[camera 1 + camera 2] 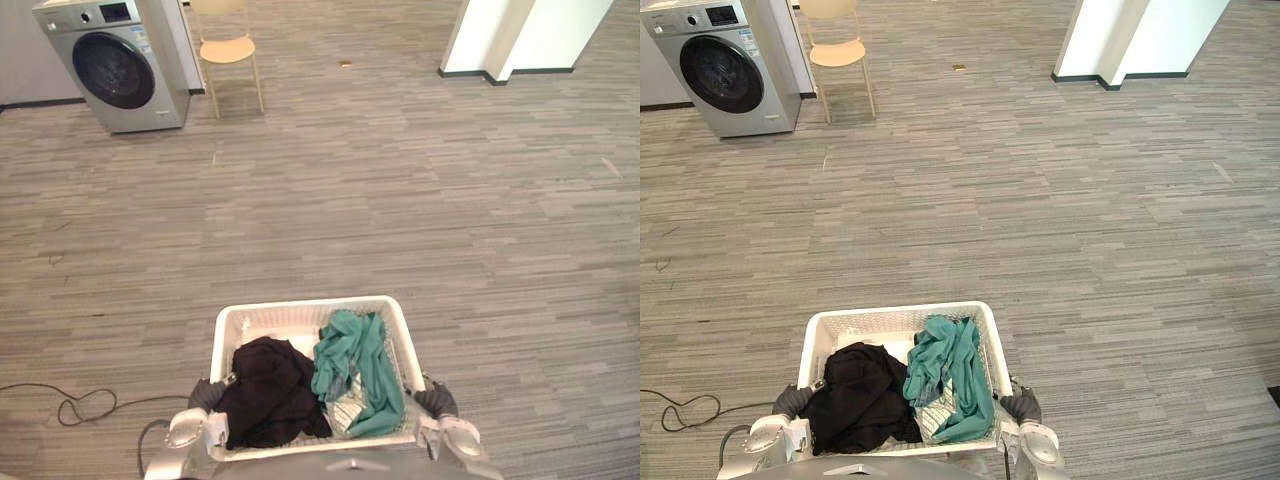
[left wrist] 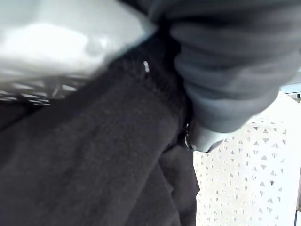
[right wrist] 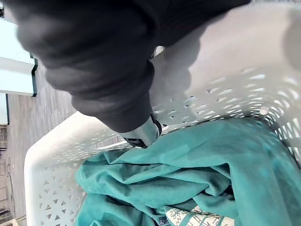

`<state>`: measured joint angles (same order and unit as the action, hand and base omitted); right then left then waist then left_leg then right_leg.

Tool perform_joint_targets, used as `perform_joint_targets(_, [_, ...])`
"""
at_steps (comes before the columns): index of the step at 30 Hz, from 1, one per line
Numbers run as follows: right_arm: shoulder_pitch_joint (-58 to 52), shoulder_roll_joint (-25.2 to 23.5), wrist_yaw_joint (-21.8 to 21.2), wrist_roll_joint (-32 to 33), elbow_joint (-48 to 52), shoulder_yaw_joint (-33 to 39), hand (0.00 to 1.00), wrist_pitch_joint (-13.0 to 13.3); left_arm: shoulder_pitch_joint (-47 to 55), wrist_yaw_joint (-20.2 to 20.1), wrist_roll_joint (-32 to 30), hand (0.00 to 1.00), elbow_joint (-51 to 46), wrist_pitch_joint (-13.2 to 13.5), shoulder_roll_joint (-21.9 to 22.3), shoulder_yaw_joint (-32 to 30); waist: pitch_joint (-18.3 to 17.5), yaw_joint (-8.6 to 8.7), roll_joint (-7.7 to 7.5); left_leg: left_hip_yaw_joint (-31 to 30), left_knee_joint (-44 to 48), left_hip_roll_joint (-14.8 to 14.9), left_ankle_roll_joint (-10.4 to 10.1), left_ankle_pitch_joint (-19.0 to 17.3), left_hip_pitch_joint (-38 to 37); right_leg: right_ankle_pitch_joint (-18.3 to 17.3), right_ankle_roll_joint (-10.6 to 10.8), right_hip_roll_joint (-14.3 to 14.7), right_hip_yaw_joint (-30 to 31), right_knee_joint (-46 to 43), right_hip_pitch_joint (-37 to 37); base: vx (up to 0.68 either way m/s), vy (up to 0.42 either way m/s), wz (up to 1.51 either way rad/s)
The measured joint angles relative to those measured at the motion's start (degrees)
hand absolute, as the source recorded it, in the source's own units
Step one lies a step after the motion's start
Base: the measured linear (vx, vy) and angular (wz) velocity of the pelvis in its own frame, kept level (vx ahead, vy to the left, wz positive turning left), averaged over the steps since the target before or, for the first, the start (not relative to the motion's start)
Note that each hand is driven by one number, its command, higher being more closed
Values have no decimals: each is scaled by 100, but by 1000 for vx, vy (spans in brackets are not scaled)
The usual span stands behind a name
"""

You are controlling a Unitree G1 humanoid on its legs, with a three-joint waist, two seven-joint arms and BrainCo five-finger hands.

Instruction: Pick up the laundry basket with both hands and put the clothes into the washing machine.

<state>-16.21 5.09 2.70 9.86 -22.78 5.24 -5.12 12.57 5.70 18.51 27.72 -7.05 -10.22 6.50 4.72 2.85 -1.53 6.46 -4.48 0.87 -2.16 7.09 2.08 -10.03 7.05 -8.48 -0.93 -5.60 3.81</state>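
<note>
White laundry basket, black and teal clothes inside, close between my left hand and right hand; fingers hidden at rim, grip cannot tell. Far ahead-left: washing machine.

Your left hand and right hand were dark, ribbed and rounded on the back; nearer you, the forearms were glossy silver-grey.
</note>
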Motion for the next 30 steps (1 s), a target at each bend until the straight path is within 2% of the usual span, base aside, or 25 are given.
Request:
perform_joint_targets(1, [52, 0, -37, 25, -105, 21, 100, 10, -20, 0, -7, 100, 0, 1, 0, 0, 3, -3, -6, 18, 64, 3, 8, -34, 70, 20, 6, -6, 1, 24, -33, 0, 0, 0])
perform_joint_targets(3, [223, 19, -95, 138, -246, 74, 100, 0, -173, 2, -10, 100, -8, 35, -4, -5, 43, -49, 0, 82, 721, 36, 39, -334, 563, 73, 17, -40, 18, 39, -220, -39, 42, -4])
perform_joint_targets(5, [429, 16, -96, 156, -308, 163, 100, -10, -301, 21, -9, 100, -12, 65, 1, -13, 159, -111, 38, 123, 1508, 89, 103, -762, 993, 50, 17, -38, 43, 15, -314, -17, 55, -11])
perform_joint_targets(6, [512, 17, -96, 156, -307, 204, 100, -6, -352, 27, -1, 100, -26, 78, 19, -13, 177, -120, 55, 138, 1943, 85, 138, -1065, 1201, -79, 102, -79, 43, -113, -384, 37, 116, -1])
perform_joint_targets(7, [546, 26, -96, 156, -306, 238, 100, -2, -373, 34, 11, 100, -43, 79, 52, -12, 211, -116, -5, 158, 2272, 25, 191, -1323, 1354, -262, 133, -176, 30, -346, -463, 73, 150, 5])
perform_joint_targets(8, [538, 22, -96, 157, -305, 260, 100, 14, -367, 36, 16, 100, -68, 79, 60, -12, 203, -120, -25, 164, 2408, -34, 231, -1431, 1400, -334, 110, -264, 16, -468, -494, 159, 183, 15])
perform_joint_targets(9, [500, 23, -98, 171, -303, 297, 100, 35, -339, 36, 19, 100, -142, 78, 64, 26, 202, -109, -67, 177, 2556, -183, 330, -1644, 1392, -458, 90, -420, -30, -846, -477, 188, 154, 11])
perform_joint_targets(10, [521, 100, -100, 205, -298, 297, 100, 47, -334, 67, 19, 100, -149, 76, 99, 16, 283, -109, -67, 166, 2563, -262, 427, -1749, 1333, -417, -73, -523, -120, -2009, -988, 189, 148, 14])
perform_joint_targets(11, [506, 106, -103, 209, -297, 282, 100, 45, -333, 70, 19, 100, -149, 72, 87, 17, 317, -85, -29, 132, 2541, -265, 460, -1774, 1277, -248, -336, -530, -139, -2657, -1301, 222, 143, 12])
perform_joint_targets(12, [499, 67, -110, 240, -306, 267, 100, 60, -396, 69, 19, 100, -173, 70, 32, 16, 460, -58, 50, 56, 2451, -247, 528, -1845, 979, 293, -678, -531, -115, -3829, -1797, 275, 177, 9])
perform_joint_targets(13, [508, -31, -157, 329, -194, 199, 100, 149, -379, 50, 59, 100, -183, 59, -44, -49, 634, -80, 17, -1, 2384, -232, 587, -1925, 669, 205, -543, -466, -146, -4690, -2134, 304, 161, 4])
perform_joint_targets(15, [503, -127, -218, 327, 8, 143, 100, 147, -344, 51, 118, 100, -269, 55, -60, -172, 679, -119, -70, -47, 2117, -239, 663, -2001, 240, -178, -593, -269, -405, -5133, -2448, 301, 85, 7])
perform_joint_targets(17, [437, -135, -252, 333, 191, 172, 100, 150, -351, 51, 118, 100, -444, 61, -74, -166, 684, -95, -62, -195, 1813, -241, 665, -2074, -105, -381, -488, 16, -777, -4555, -2653, 355, 29, 32])
perform_joint_targets(19, [350, -152, -254, 377, 418, 233, 100, 163, -464, 36, 119, 100, -515, 88, -80, -130, 693, -15, -38, -377, 1538, -259, 649, -2167, -330, -275, -377, 236, -1070, -3155, -2864, 562, -18, 58])
perform_joint_targets(20, [329, -230, -247, 389, 454, 306, 100, 168, -575, 20, 116, 100, -471, 82, -86, -134, 674, 67, -47, -556, 1163, -290, 561, -2252, -672, 400, -301, 397, -1073, -1250, -2850, 512, -37, 53])
perform_joint_targets(21, [315, -241, -243, 389, 455, 308, 100, 168, -589, 21, 115, 100, -467, 78, -88, -135, 667, 76, -58, -586, 1099, -298, 542, -2270, -758, 504, -281, 405, -1066, -983, -2817, 557, -89, 61])
perform_joint_targets(22, [256, -247, -242, 390, 523, 310, 100, 166, -631, 21, 109, 100, -422, 73, -87, -115, 667, 84, -70, -721, 1017, -327, 413, -2467, -1041, 856, -266, 473, -884, -670, -2876, 676, -178, 61])
perform_joint_targets(23, [108, -232, -234, 388, 685, 283, 100, 156, -577, 18, 106, 100, -415, 51, -25, -122, 497, 154, 91, -833, 1182, -123, 236, -2783, -1326, 1072, -583, 602, -715, -961, -2934, 851, -224, 81])
perform_joint_targets(24, [49, -246, -231, 387, 713, 265, 100, 154, -507, 14, 95, 100, -418, 51, 3, -127, 380, 209, 94, -820, 1456, -36, 72, -2910, -1313, 1273, -777, 634, -782, -1101, -2871, 936, -264, 84])
perform_joint_targets(25, [106, -258, -218, 383, 677, 298, 100, 142, -509, 16, 60, 100, -384, 42, 84, -148, 436, 241, 245, -654, 2363, 177, -96, -2996, -1141, 1190, -908, 710, -905, -1497, -2747, 656, -190, 55])
perform_joint_targets(26, [134, -172, -218, 378, 687, 303, 100, 107, -496, 15, 28, 100, -412, 23, 140, -199, 434, 235, 373, -568, 3187, 327, -226, -2927, -846, 1043, -999, 783, -1015, -1651, -2631, 834, -260, 46])
perform_joint_targets(27, [68, -3, -229, 385, 759, 263, 100, 61, -399, 7, -11, 100, -461, -3, 241, -222, 431, 190, 562, -501, 5080, 632, -553, -2134, -91, 671, -1067, 944, -1087, -1638, -2278, 861, -257, 5])
perform_joint_targets(28, [44, 145, -250, 387, 805, 172, 100, -42, -232, -10, -21, 100, -470, -9, 334, -228, 454, 47, 751, -472, 6601, 957, -617, -1543, 528, 484, -1140, 1193, -1064, -1427, -1783, 858, -242, -7])
perform_joint_targets(29, [44, 169, -250, 385, 797, 183, 100, -68, -159, -13, -21, 100, -463, -31, 360, -228, 488, 11, 805, -485, 7183, 1072, -607, -1533, 745, 450, -1179, 1297, -1056, -1274, -1486, 834, -190, -25])
perform_joint_targets(30, [10, 217, -250, 376, 778, 185, 100, -146, -82, -16, -20, 100, -467, -63, 389, -230, 597, -52, 779, -457, 7923, 1160, -466, -1623, 1099, 383, -1278, 1379, -1010, -934, -825, 781, -160, 0])
